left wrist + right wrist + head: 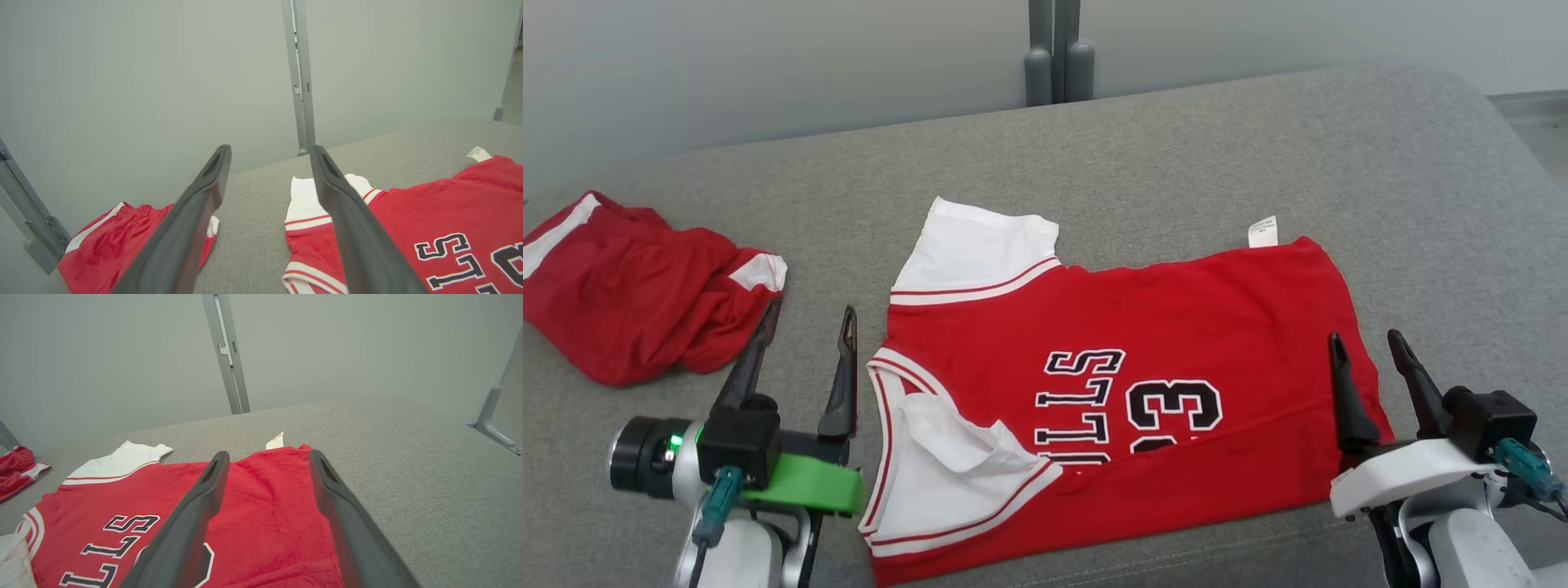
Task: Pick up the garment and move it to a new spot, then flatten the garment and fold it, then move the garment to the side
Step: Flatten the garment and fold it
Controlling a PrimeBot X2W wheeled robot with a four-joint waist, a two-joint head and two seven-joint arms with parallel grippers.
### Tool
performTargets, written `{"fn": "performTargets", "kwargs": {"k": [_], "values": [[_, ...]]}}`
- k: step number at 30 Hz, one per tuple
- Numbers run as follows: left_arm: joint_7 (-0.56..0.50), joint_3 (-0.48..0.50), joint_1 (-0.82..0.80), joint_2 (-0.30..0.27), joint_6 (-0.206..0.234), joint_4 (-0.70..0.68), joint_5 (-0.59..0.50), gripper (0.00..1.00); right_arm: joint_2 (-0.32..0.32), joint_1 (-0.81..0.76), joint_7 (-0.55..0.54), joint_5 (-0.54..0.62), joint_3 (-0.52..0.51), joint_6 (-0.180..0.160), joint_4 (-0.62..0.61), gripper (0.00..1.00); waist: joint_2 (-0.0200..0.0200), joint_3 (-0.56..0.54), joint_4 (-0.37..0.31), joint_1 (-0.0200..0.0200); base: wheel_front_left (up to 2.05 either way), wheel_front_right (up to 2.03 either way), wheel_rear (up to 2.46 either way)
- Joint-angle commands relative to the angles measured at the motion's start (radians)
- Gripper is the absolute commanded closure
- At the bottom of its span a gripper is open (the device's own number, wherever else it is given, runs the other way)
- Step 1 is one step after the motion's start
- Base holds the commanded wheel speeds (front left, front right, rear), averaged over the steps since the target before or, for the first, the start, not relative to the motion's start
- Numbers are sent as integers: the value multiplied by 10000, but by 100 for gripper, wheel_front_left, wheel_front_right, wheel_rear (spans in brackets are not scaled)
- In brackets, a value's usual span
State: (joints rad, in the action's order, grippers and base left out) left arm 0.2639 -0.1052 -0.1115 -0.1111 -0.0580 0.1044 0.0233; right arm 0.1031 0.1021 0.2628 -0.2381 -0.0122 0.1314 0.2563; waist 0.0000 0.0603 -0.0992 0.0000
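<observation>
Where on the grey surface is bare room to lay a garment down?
Widest bare patch: grey surface right of and behind the jersey. Crowded: the narrow gap between the red shorts and the jersey, where the left hand is.

Left gripper [812, 310] and right gripper [1364, 336] both stand open.
Each holds its two dark fingers spread apart, pointing forward; behind the fingers sit the pale wrists [1405, 478].

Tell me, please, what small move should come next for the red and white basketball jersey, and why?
Probably lower the open left gripper toward the red jersey's white far sleeve, which sticks out beyond the body on the grey fabric surface. The right gripper, also open, hovers over the hem end.
</observation>
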Motion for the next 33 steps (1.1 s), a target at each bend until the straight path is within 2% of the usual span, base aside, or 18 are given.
{"fn": "performTargets", "kwargs": {"k": [1,10,14,20,21,27,33], "values": [[-8,-89,-480,-201,-156,254,-107,0,-38,196,42,3,59,-14,46,0,0,293,-352,0,0,0,0],[-77,-604,-2955,-1077,-632,2020,209,0,-216,1063,44,-289,551,-12,3,0,0,1205,-1295,0,0,0,0],[-305,-1042,-4171,-1471,-709,2833,769,0,-291,1446,44,-379,795,-12,-94,0,0,1694,-1687,0,0,0,0],[-946,-2483,-5873,-2469,-714,3764,2407,0,-436,1930,44,-503,1113,-12,-241,0,0,2392,-2221,0,0,0,0],[-946,-2483,-5873,-2469,-714,3764,2407,0,-436,1930,44,-503,1113,-12,-241,0,0,2392,-2221,0,0,0,0],[-1699,-3958,-7355,-3547,-716,4504,3898,0,-493,2358,44,-658,1328,-14,-449,0,0,3082,-2664,0,0,0,0],[-2290,-5321,-8476,-4224,-718,5300,4941,0,-522,2650,44,-802,1467,-12,-584,0,0,3685,-3036,0,0,0,0]]}}
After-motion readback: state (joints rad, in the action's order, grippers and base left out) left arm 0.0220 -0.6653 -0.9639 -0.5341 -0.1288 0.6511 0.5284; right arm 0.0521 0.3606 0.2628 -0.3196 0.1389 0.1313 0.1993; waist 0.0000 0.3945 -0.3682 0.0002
